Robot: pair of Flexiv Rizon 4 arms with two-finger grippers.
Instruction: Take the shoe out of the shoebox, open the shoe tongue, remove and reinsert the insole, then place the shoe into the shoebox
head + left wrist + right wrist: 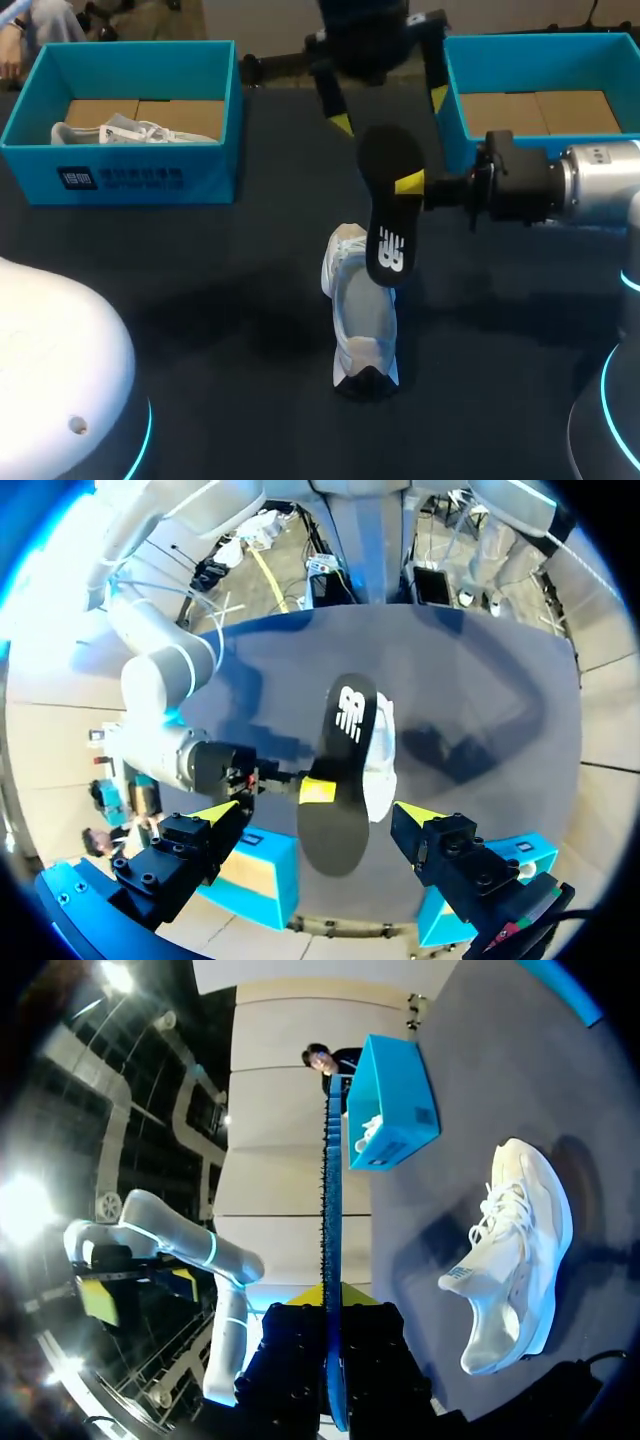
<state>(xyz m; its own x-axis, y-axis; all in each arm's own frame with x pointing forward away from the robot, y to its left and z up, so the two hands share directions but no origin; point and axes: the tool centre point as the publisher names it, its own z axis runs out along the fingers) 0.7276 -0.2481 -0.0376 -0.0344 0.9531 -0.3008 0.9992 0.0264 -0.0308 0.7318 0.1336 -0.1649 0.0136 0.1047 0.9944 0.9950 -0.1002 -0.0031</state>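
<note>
— Looking at the frame's centre, what does your right gripper (pixel 415 183) hold?
— It is pinched closed on the edge of the black insole (pixel 388 215), held over the white shoe (pixel 360 320) on the dark table (pixel 200 300).
— And your left gripper (pixel 390 112)?
— Top centre, fingers spread wide, holding nothing. A blue shoebox (pixel 130 180) sits upper left, a second shoebox (pixel 455 100) upper right.

The insole (pixel 388 215) looks like matt black foam, its edge rough in the right wrist view. The shoe (pixel 360 320) is white woven mesh with cloth laces. The tabletop (pixel 200 300) is dark and matt. The left shoebox (pixel 150 175) and right shoebox (pixel 455 100) are matt blue card with plain brown card floors. The right arm (pixel 600 180) has a glossy silver casing, and the right end effector (pixel 410 184) is matt black plastic.
</note>
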